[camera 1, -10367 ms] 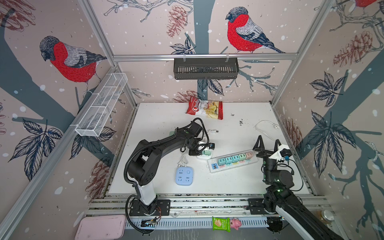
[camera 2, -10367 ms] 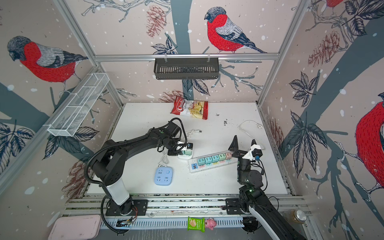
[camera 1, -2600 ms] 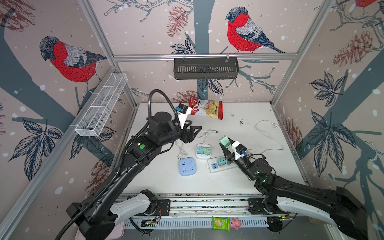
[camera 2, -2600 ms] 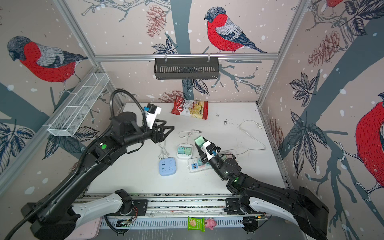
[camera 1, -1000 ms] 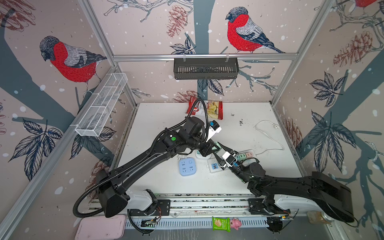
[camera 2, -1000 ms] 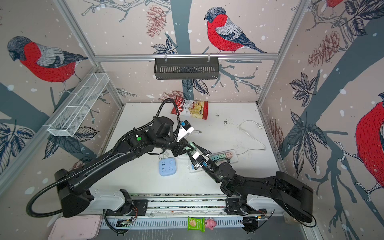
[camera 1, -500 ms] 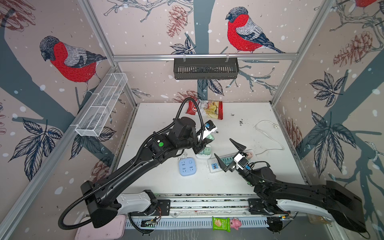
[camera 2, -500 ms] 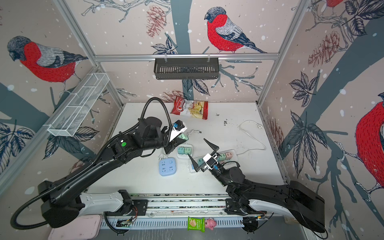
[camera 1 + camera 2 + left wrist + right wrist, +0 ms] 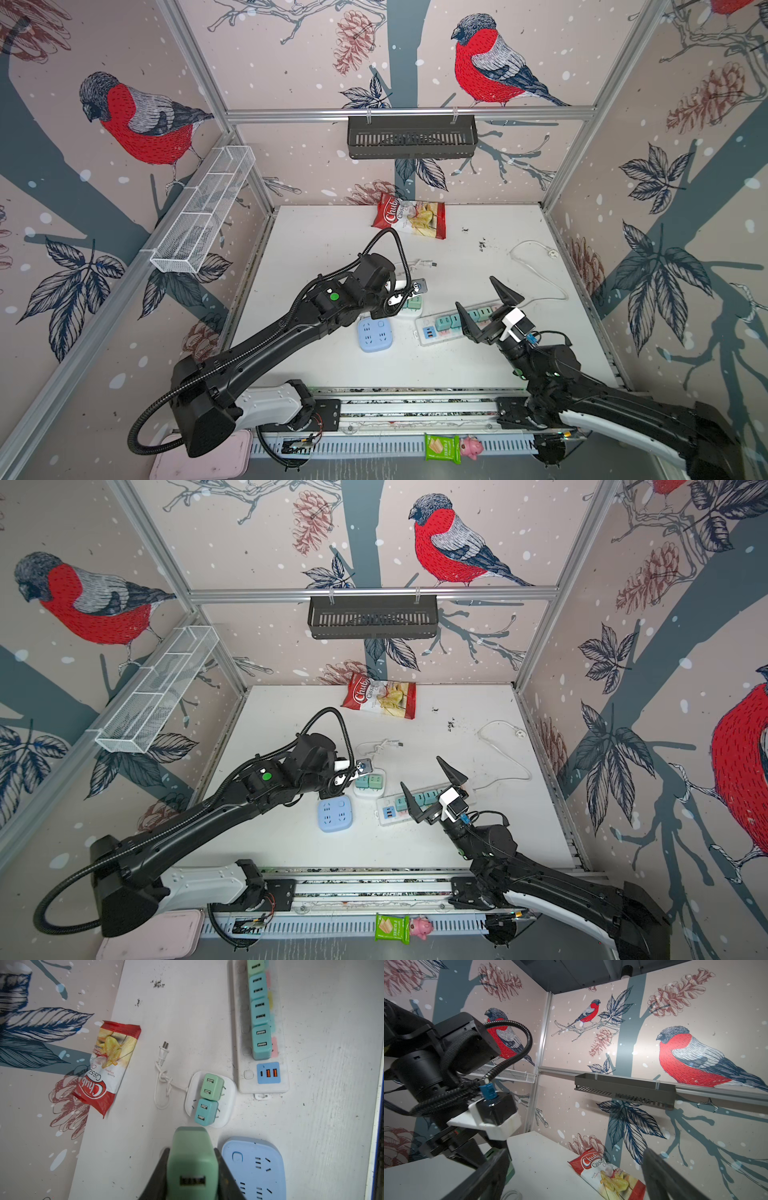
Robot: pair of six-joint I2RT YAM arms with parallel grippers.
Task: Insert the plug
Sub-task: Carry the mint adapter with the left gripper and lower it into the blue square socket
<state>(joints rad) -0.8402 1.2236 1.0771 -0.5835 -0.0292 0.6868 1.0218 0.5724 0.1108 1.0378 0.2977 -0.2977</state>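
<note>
**Left arm holds the charger plug above the sockets, right arm idle**

Left gripper (image 9: 192, 1154): jaws clamped on the green USB charger plug (image 9: 192, 1169), one finger on each flat side. The plug is off the table, just beside the blue socket block (image 9: 255, 1169) and short of the white socket block (image 9: 229, 1105). Its height can't be told.

Orientation: the USB port end faces the wrist camera. Prongs are hidden, presumably on the far end pointing at the table. The long axis runs along the gripper's reach, port to prongs.

Handling, my read: light, rigid, smooth plastic. It could twist or slip in the jaws under push-in force. The flat sides at mid-body are the right hold, as gripped now. The prongs must meet the slots square, and a light socket block may slide.

The blue socket block has all slots free. The white one already carries two chargers. Which one is the target I can't tell.

Next along, the long power strip (image 9: 424, 337) has a row of chargers plugged in.

Right gripper (image 9: 474, 291): jaws wide apart, empty, raised over the strip.
</note>
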